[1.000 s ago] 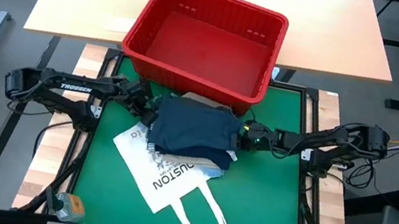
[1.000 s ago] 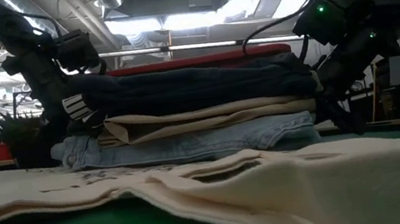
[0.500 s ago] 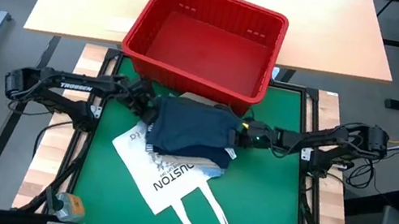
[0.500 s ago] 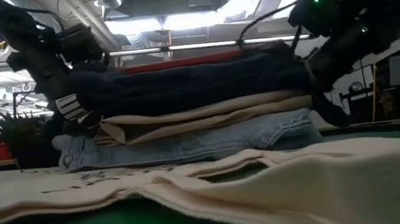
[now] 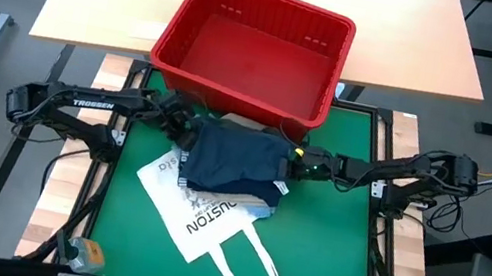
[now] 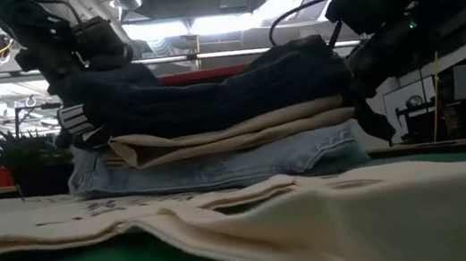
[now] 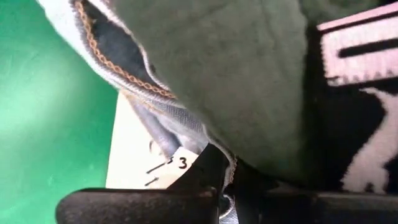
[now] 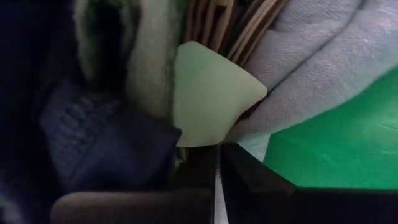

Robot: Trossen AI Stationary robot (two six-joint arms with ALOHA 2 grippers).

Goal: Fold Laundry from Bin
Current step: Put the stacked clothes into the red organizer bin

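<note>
Two arms of mine reach in from the sides, and between them sits my green table point(image 5: 329, 244). At the far edge of it stands the red bin point(image 5: 253, 50), with only its bare floor showing inside.

Just in front of the bin lies the laundry point(image 5: 234, 161), folded in a stack. Dark navy shorts point(image 6: 210, 93) with white lettering are on top, beige cloth point(image 6: 233, 133) is under them, and light blue jeans point(image 6: 219, 164) are at the bottom. The stack rests partly on a white tote bag point(image 5: 211, 221), which spreads toward the near edge of the table.

My left gripper point(image 5: 178, 129) is at the left end of the stack, and its fingers are pinched tight on the cloth there. My right gripper point(image 5: 294, 164) is at the right end, clamped on that edge too. I think each pinch takes more than one layer, but the close views are too crowded to be sure. Both ends of the shorts sit higher than the middle.
</note>
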